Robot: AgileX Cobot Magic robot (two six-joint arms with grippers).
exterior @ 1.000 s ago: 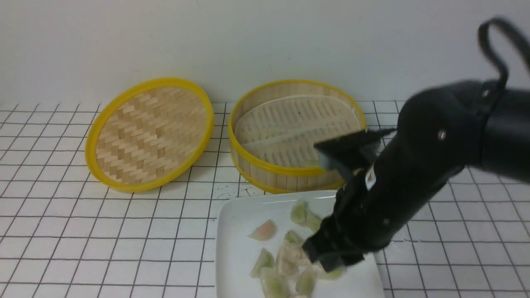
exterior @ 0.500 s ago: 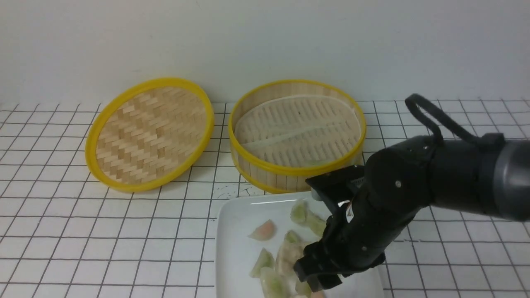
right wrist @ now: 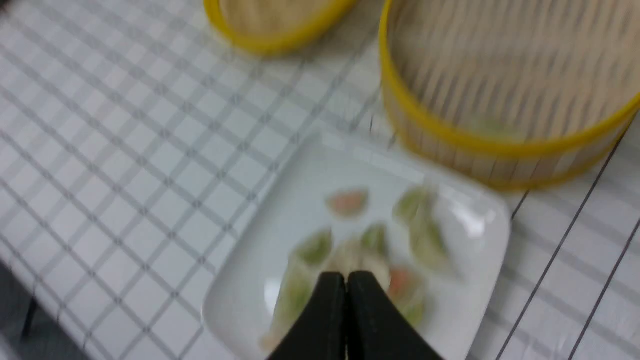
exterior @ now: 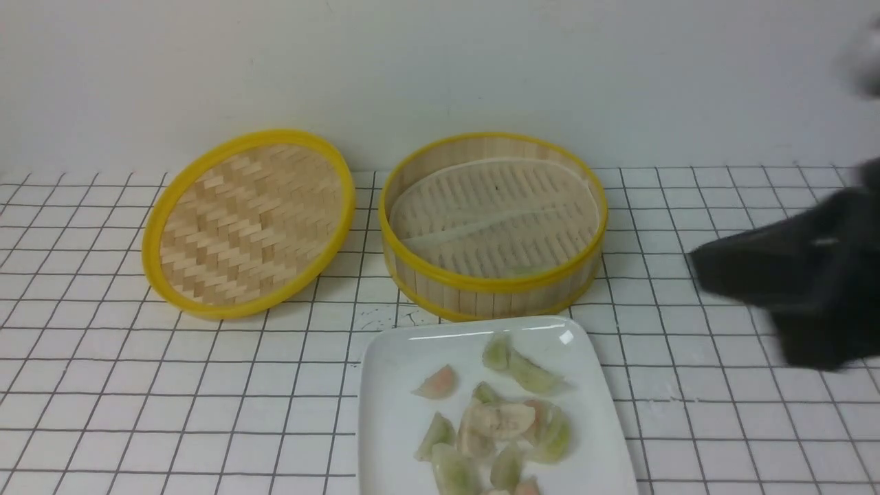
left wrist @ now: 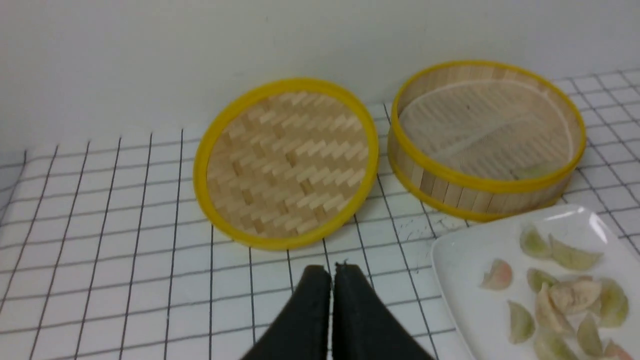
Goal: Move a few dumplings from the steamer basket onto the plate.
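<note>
Dumplings (exterior: pixel 498 423) on the plate (exterior: pixel 392 371) (steamer basket (exterior: pixel 481 295) just behind)

Left tool (left wrist: pixel 332 270), right tool (right wrist: pixel 346 278): both closed

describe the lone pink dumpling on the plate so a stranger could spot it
Find the glossy white square plate in front of the round yellow-rimmed bamboo steamer basket. On its left side lies a small pinkish-orange crescent dumpling. Unlike the heaped green and tan dumplings, it touches none.
</note>
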